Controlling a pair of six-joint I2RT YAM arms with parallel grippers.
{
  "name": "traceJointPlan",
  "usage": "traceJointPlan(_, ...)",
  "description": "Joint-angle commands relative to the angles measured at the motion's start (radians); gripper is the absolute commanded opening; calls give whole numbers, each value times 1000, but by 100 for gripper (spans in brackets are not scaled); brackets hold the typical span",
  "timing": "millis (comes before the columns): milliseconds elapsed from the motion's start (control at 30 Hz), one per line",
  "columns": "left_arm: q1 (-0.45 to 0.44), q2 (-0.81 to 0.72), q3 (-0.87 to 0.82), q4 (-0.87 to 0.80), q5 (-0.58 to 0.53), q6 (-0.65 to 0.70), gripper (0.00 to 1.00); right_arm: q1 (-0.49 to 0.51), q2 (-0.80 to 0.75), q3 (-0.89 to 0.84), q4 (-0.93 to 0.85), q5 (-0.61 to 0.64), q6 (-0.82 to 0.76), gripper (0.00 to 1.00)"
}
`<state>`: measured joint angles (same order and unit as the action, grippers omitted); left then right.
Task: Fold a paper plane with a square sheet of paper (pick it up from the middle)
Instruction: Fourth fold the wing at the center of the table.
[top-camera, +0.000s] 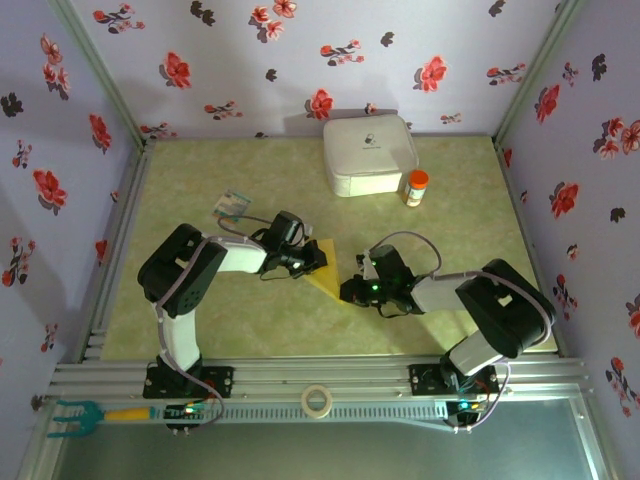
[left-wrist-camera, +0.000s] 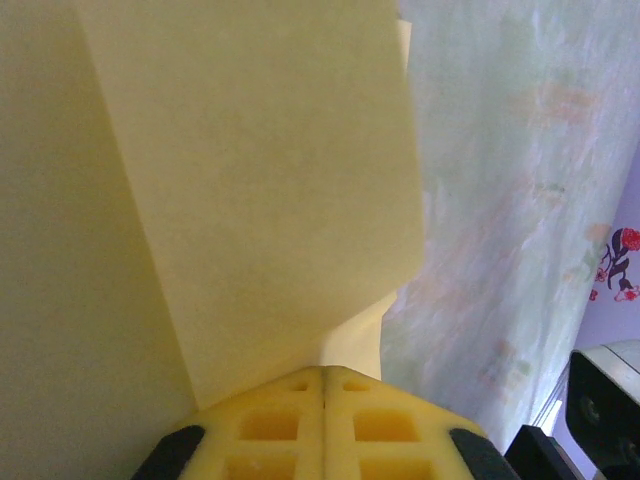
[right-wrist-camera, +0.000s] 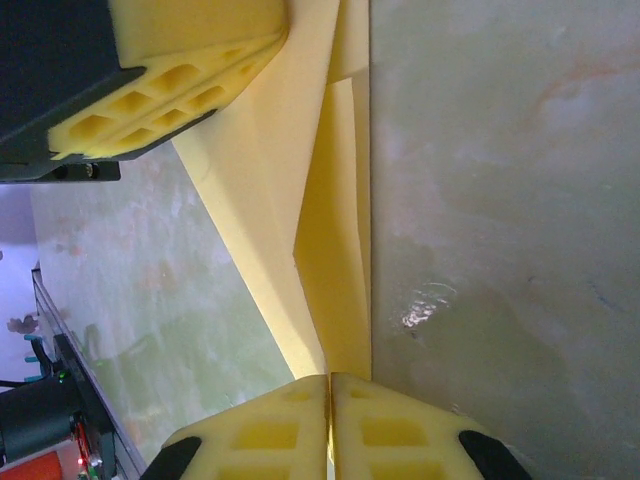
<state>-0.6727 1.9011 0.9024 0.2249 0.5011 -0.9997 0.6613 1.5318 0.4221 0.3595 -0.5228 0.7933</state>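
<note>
Flowered walls (top-camera: 240, 60) ring a green marbled worktop (top-camera: 200, 310), and near its middle you have the square sheet of paper (top-camera: 326, 272) partway through folding, with creased flaps showing. The left gripper (left-wrist-camera: 325, 378) has its jaws pressed together, pinching one end of the paper, and the right gripper has its jaws slightly open at the opposite end. Next, I judge, you need to close the layers evenly without tearing them.
</note>
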Motion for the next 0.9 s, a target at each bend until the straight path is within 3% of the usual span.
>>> traceJointPlan(0,-5,30,-6,-26,-5,12,0,18,-14,-11,-131,15,-12,11)
traceJointPlan(267,-5,27,-7,-25,-6,12,0,27,-14,-22,-152,23,-11,5)
traceJointPlan(533,-5,28,-9,-26,-7,11,0,29,-47,-21,-178,33,-10,11)
traceJointPlan(867,-6,31,-11,-18,-8,8,0,32,-42,-37,-171,32,3,9)
